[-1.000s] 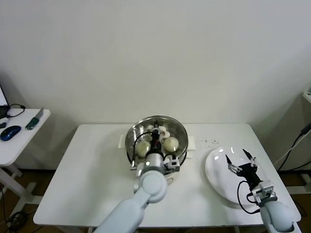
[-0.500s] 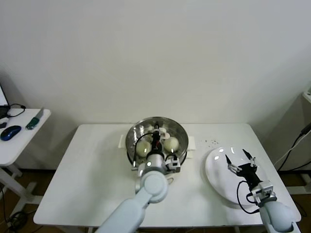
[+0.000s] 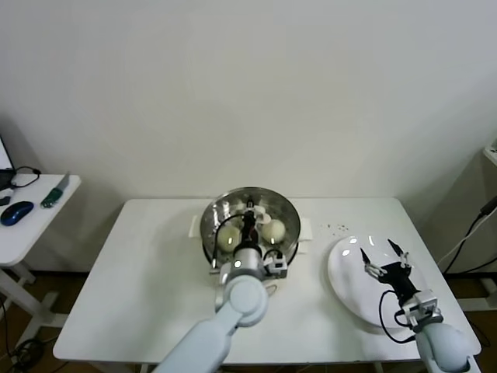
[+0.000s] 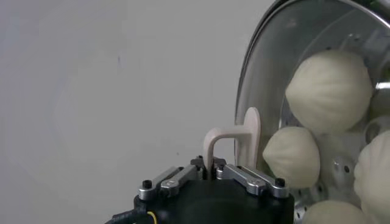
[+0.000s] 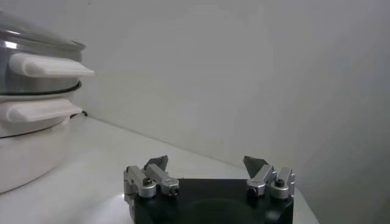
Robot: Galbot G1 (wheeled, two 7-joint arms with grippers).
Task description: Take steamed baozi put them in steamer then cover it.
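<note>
Over steamer [image 3: 250, 227]: left gripper [image 3: 248, 221] clamped on cover [image 4: 304, 122] handle, steamed baozi [image 4: 331, 90] visible beneath glass. Above white plate [image 3: 349, 291]: right gripper [image 3: 383, 259] spread wide, holding nothing.

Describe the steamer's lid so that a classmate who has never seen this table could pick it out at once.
On the white table, find the shiny steel steamer at the back middle. The cover sits over it, clear glass showing baozi beneath, its white bar handle pinched by the left gripper. The white plate nearby is opaque and handleless.
</note>
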